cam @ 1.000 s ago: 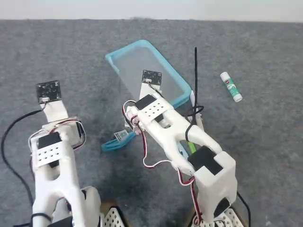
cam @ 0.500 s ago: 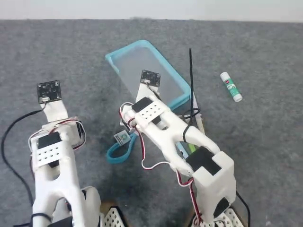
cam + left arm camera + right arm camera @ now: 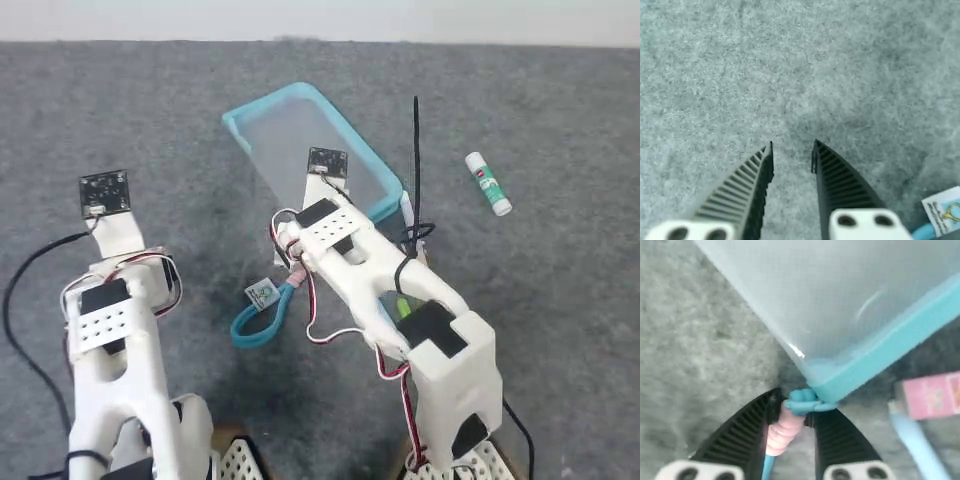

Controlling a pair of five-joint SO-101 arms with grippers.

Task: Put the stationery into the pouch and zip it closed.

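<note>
The translucent pouch [image 3: 300, 145] with a teal edge [image 3: 890, 352] lies at the middle back of the table. My right gripper [image 3: 790, 402] is at its near corner, shut on the pink pull [image 3: 782, 429] tied to the teal knot [image 3: 802, 400]. From there a blue strap loop [image 3: 258, 322] with a small tag [image 3: 262, 293] lies toward the front. A pink eraser [image 3: 930, 395] and a light blue pen [image 3: 912, 435] lie beside that corner. The glue stick [image 3: 488, 183] lies off to the right. My left gripper [image 3: 791, 146] is open over bare carpet at the left.
Grey carpet [image 3: 150, 110] covers the table. A black cable [image 3: 415, 160] stands up beside the right arm [image 3: 345, 245]. Something green [image 3: 402, 305] lies partly hidden under that arm. The strap's tag [image 3: 942, 210] shows at the edge of the left wrist view.
The right arm swung a little left, then back right and farther from the front. The strap loop opened out on the carpet. The left arm kept still.
</note>
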